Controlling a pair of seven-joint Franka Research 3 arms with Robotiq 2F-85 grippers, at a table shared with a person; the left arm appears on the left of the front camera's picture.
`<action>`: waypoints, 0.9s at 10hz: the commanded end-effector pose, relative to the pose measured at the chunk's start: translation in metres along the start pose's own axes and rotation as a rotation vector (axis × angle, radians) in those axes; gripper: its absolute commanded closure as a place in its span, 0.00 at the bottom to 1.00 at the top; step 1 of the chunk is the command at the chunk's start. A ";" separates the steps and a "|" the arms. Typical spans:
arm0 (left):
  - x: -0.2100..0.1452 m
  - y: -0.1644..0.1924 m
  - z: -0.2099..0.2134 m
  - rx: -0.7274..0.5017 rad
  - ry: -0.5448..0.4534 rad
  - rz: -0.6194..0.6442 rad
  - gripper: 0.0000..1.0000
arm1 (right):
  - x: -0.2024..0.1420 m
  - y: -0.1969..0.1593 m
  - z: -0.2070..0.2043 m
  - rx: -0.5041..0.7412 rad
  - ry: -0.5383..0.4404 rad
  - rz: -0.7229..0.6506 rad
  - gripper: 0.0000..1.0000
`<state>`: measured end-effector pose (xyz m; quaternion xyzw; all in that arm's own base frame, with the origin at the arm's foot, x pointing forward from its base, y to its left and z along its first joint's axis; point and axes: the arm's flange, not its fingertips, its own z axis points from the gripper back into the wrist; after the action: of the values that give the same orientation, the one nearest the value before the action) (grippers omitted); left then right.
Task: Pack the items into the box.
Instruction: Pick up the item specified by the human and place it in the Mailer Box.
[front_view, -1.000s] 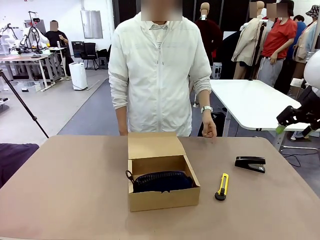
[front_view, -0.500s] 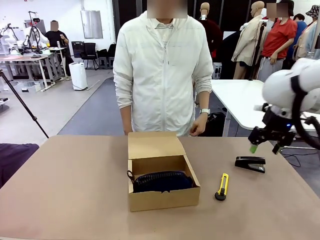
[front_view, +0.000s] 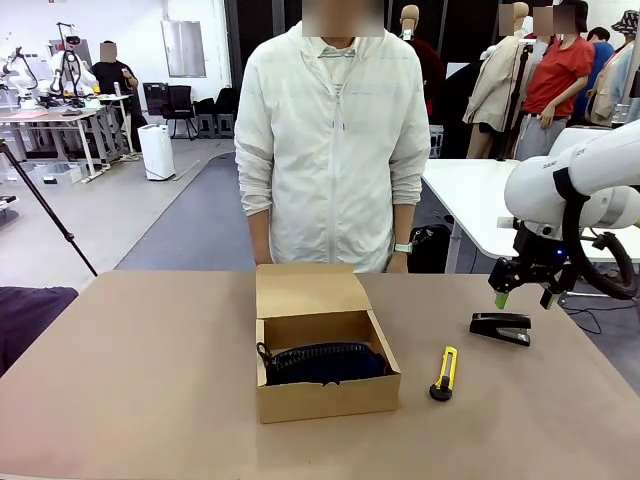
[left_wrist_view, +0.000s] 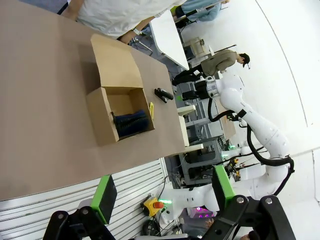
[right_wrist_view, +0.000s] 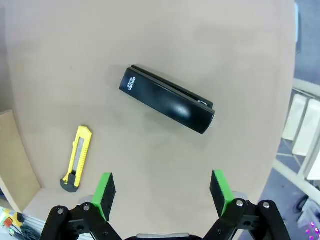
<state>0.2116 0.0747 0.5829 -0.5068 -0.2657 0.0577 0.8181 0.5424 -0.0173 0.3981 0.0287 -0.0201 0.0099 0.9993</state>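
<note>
Near the middle of the bench (front_view: 150, 380), the box (front_view: 325, 398) sits with its flap up, and the dark blue bundle (front_view: 325, 363) lies inside it. By the right edge the black stapler (front_view: 501, 327) lies flat, with a yellow knife (front_view: 444, 372) between it and the box, and the right jaws hang just above the stapler, wide open and empty. The left jaws are open and empty too, far from the box.

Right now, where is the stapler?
In the front view the stapler lies on the table at the right side, right of the yellow utility knife and the box, just below the open right gripper.
</note>
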 end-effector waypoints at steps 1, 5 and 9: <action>0.000 -0.002 0.002 -0.020 -0.004 0.005 0.00 | 0.008 0.001 -0.003 0.062 0.062 0.240 0.00; 0.000 -0.002 0.002 -0.020 -0.004 0.005 0.00 | 0.002 0.024 -0.013 0.167 0.087 1.250 0.00; 0.000 -0.002 0.002 -0.020 -0.004 0.005 0.00 | 0.000 0.034 -0.016 0.086 0.067 0.905 0.00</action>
<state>0.2115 0.0748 0.5831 -0.5068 -0.2657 0.0577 0.8181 0.5429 0.0160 0.3840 0.0525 -0.0021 0.4983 0.8654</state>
